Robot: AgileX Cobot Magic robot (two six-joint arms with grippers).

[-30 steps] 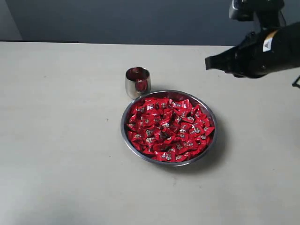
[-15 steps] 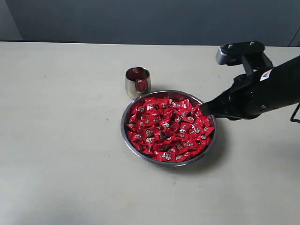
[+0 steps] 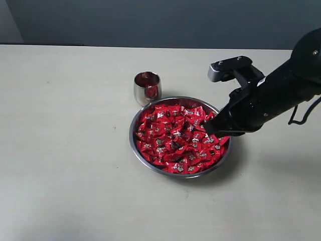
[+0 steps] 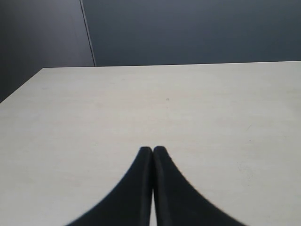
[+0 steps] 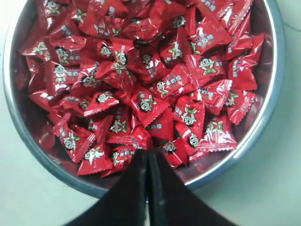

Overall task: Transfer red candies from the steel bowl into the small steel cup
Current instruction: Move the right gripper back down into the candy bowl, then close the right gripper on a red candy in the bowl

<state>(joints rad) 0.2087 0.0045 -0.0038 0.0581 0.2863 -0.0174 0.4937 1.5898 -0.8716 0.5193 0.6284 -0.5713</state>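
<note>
Red candies (image 3: pixel 179 140) in glossy wrappers, each stamped with a small pale cartoon mark, heap the wide steel bowl (image 3: pixel 132 136) at the middle of the pale table (image 3: pixel 65 150). The small steel cup (image 3: pixel 147 88), mirror-bright, stands just beside the bowl's rim. The right gripper (image 3: pixel 210 127), jaws pressed together with nothing between them, points its tip at the pile near the right rim, perhaps touching 1 wrapper. The left gripper (image 4: pixel 153 150), also closed and empty, hangs over bare table

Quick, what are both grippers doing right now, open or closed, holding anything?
Left gripper: closed, empty.
Right gripper: closed, empty, tip at the red candies.
</note>
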